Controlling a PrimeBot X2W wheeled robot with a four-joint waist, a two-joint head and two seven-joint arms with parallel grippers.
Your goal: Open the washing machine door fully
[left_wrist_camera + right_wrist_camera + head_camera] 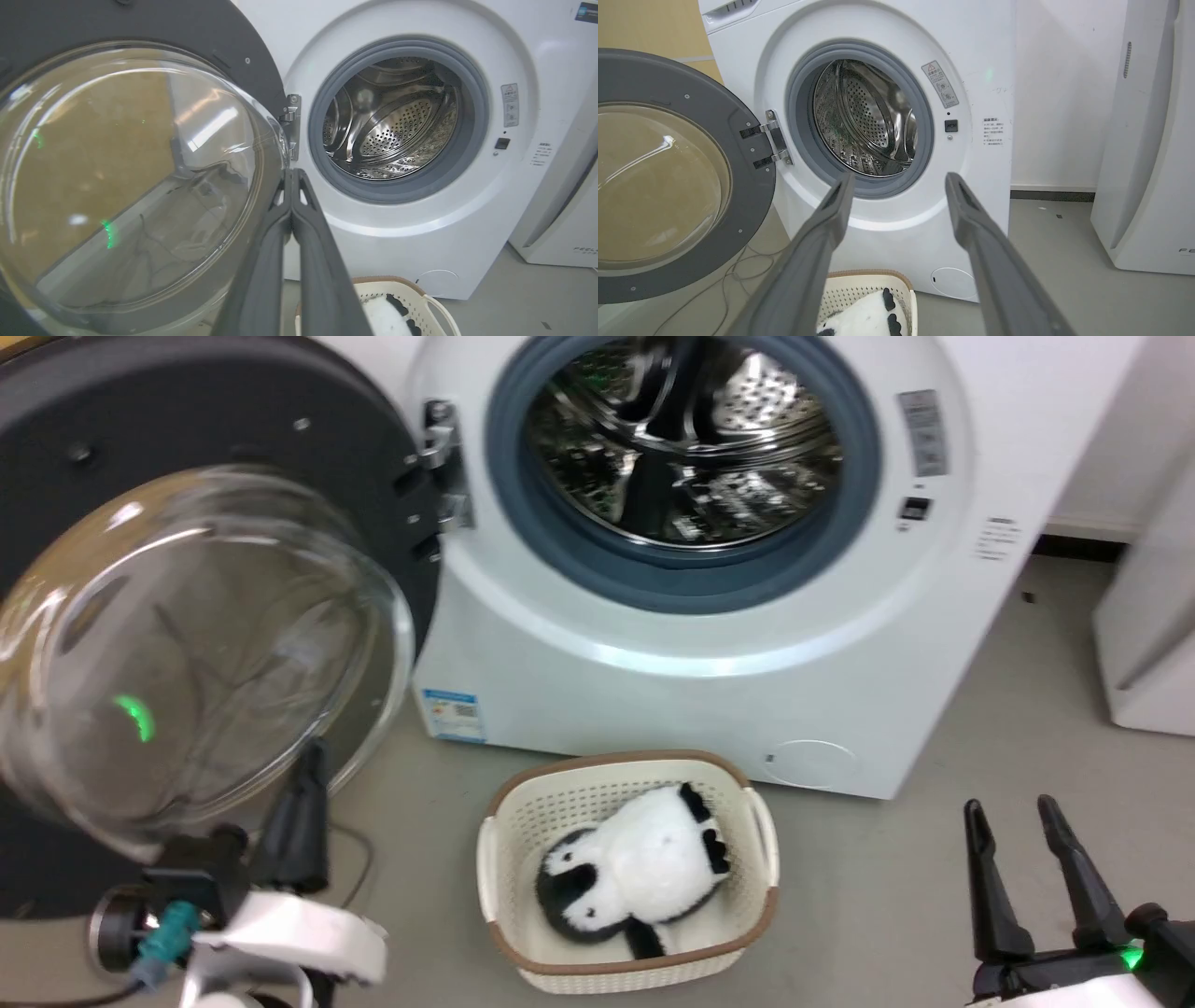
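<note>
From where I sit, the job looks nearly done, if not finished. The washing machine door (187,616) stands wide open to the left of the washing machine (709,663), hanging from the hinge (439,457) at the left edge of the round opening, with its inner face and bulging glass turned out toward the robot. Nothing covers the opening: I can see the whole grey rubber ring (523,523) and straight into the steel drum (681,439). In the right wrist view the door lies almost flat with the machine's front, so I judge that little or no swing is left, though I cannot tell whether the hinge has reached its stop. The left gripper (313,756) is low on the machine's left side, its fingers pressed together and pinching nothing, with the tips right at the lower rim of the glass bulge. Whether they touch the glass I cannot make out. If any work remains, I would say it is a last gentle push outward from there. The right gripper (1011,807) is well out in front of the machine's right corner, fingers spread and empty. On the floor just in front of the machine sits a basket (495,896) with a black-and-white plush toy (644,868) inside, clear of the door.
</note>
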